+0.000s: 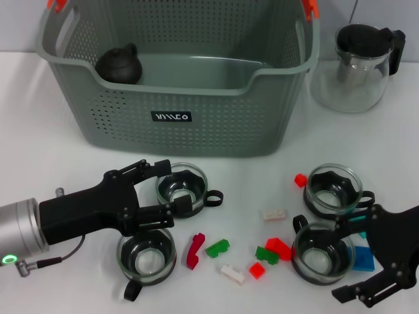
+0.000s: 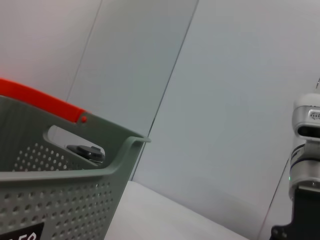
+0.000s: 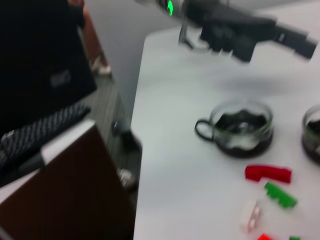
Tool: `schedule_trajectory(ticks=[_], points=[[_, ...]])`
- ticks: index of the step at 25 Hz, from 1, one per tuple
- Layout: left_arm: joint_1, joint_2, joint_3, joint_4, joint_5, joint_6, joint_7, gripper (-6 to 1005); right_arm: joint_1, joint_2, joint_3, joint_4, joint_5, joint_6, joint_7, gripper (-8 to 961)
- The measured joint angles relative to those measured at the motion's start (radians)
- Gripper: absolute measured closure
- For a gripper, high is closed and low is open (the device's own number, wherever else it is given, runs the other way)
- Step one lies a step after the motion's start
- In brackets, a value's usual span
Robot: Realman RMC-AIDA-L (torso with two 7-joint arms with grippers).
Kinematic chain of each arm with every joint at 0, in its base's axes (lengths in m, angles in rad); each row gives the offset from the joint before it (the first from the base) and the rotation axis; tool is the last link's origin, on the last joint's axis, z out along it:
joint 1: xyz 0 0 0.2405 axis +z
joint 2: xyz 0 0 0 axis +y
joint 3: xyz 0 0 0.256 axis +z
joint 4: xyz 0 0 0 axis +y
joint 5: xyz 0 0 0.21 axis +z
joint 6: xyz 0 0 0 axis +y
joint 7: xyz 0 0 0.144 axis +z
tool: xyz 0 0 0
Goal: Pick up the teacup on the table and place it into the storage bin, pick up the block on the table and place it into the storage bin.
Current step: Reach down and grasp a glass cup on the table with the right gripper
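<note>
The grey-green storage bin (image 1: 196,121) stands at the back of the table, also seen in the left wrist view (image 2: 60,200). Several glass teacups sit in front of it: one (image 1: 181,185) near the bin, one (image 1: 146,255) at front left, two on the right (image 1: 334,188) (image 1: 323,252). My left gripper (image 1: 175,188) is open, its fingers well above the near-bin teacup. My right gripper (image 1: 347,258) is open beside the front right teacup. Small blocks lie between the cups, such as a red one (image 1: 194,250) (image 3: 267,173) and a green one (image 1: 217,248) (image 3: 280,195).
A dark teapot (image 1: 120,65) sits inside the bin at its left. A glass teapot with a black lid (image 1: 360,65) stands at back right. A blue block (image 1: 362,258) lies by my right gripper. The table's edge (image 3: 142,150) drops to the floor at the front.
</note>
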Motion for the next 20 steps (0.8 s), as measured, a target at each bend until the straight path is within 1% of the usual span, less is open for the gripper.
schedule_trajectory(ticks=[4, 7, 9, 20], points=[[0.0, -0.003, -0.004, 0.0, -0.003, 0.0, -0.001, 52, 0.041, 0.019, -0.057, -0.029, -0.078, 0.009, 0.08, 37], [-0.001, -0.005, -0.006, 0.0, -0.003, -0.002, -0.001, 51, 0.075, 0.034, -0.073, -0.032, -0.152, 0.032, 0.118, 36], [-0.001, -0.005, -0.006, 0.0, -0.004, -0.007, -0.003, 51, 0.089, 0.04, -0.096, -0.031, -0.184, 0.06, 0.145, 36], [-0.003, -0.008, -0.014, 0.0, -0.008, -0.028, -0.004, 51, 0.103, 0.046, -0.233, -0.019, -0.189, 0.161, 0.218, 37]])
